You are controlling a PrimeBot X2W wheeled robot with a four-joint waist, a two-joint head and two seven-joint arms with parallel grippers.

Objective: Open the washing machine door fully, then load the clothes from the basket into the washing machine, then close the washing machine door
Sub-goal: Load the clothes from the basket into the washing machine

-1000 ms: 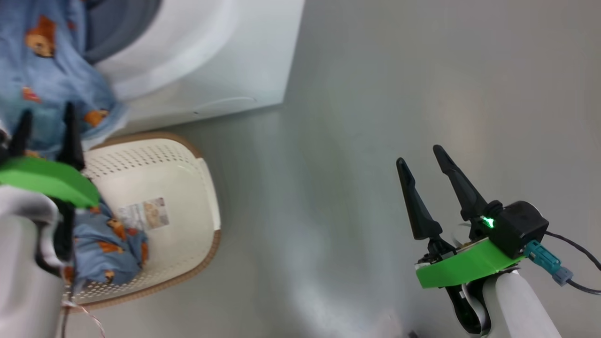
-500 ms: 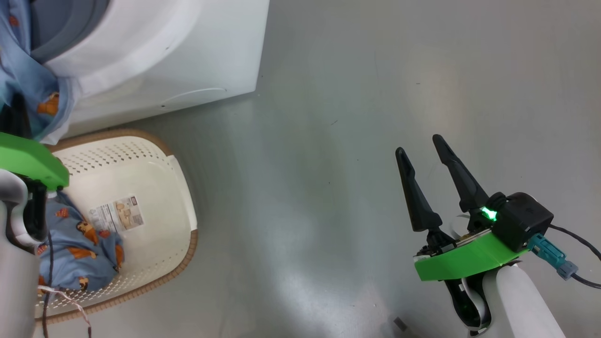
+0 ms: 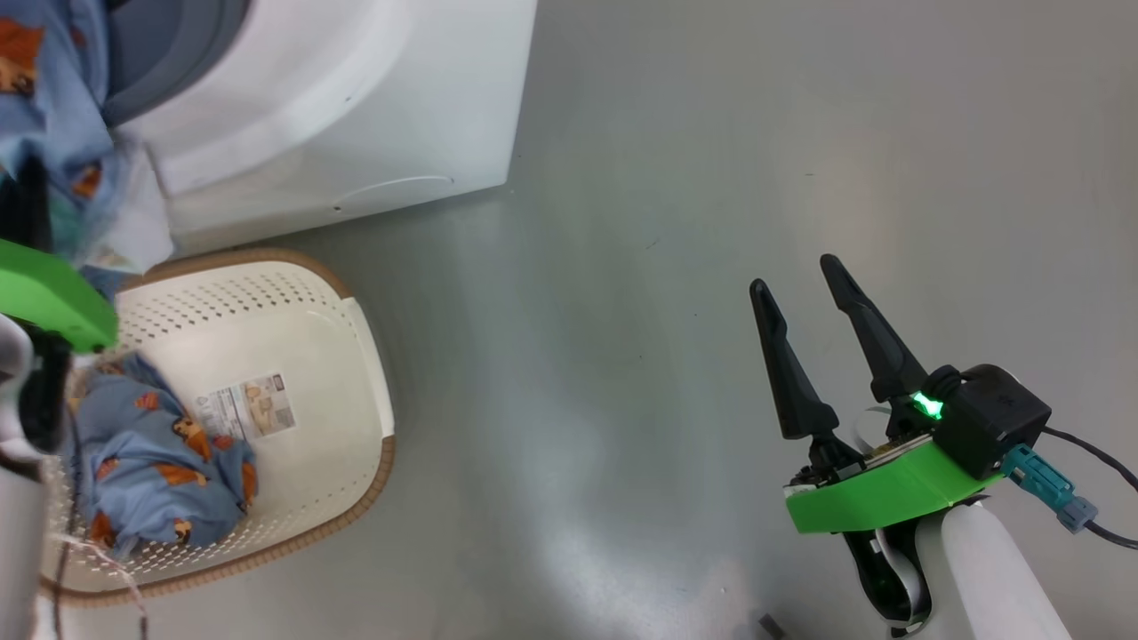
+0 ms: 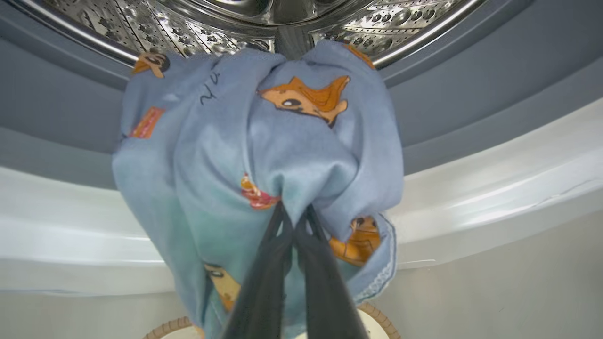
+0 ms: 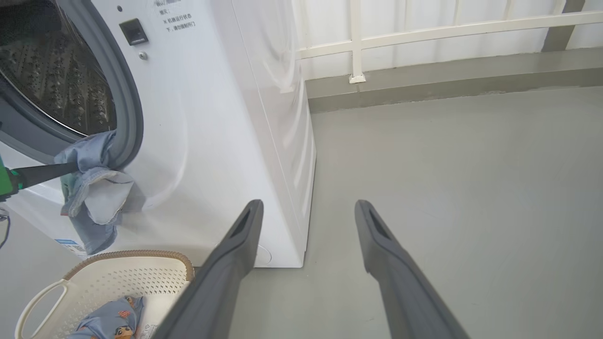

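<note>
A: The left hand is pinching shut on one blue bundle, which is hanging at the grey gasket, just short of the steel drum.

B: And fabric is drooping over the lip of the washing machine, so the arm is likely needing to reach deeper before releasing.

A: Agreed. The other bundle is lying in the basket below, and the right hand is hovering wide open and empty, well apart over the floor.
</note>
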